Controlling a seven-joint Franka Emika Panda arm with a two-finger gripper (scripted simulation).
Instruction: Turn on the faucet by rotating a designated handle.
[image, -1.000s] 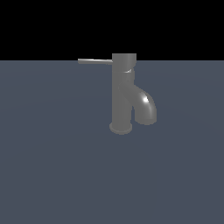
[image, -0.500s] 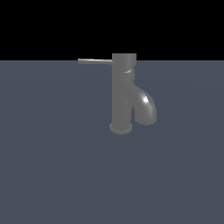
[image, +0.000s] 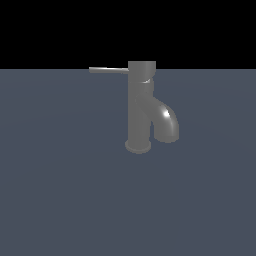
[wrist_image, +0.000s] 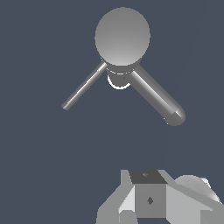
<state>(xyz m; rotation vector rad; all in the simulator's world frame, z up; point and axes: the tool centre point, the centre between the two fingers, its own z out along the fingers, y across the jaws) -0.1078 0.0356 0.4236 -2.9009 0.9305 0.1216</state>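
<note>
You see only part of the pale grey blocky gripper (wrist_image: 151, 199), cut by the wrist view's edge; its fingertips stay hidden.

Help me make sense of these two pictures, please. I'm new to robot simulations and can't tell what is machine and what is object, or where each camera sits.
Both are computer renders of a simulated scene, not photos. The exterior view comes from a camera off the arm. It shows a dark grey faucet standing upright on a flat grey-blue surface. The thin rod sticking out sideways from its top cap is the handle, pointing toward the exterior view's left. The thick, glossy, down-curved piece is the spout. No part of the robot appears in that view.

The wrist view comes from a camera on the robot's wrist, looking down on the faucet. The pale blocky shapes at the picture's edge are part of the gripper. It holds nothing and is apart from the faucet; whether it is open is unclear.
</note>
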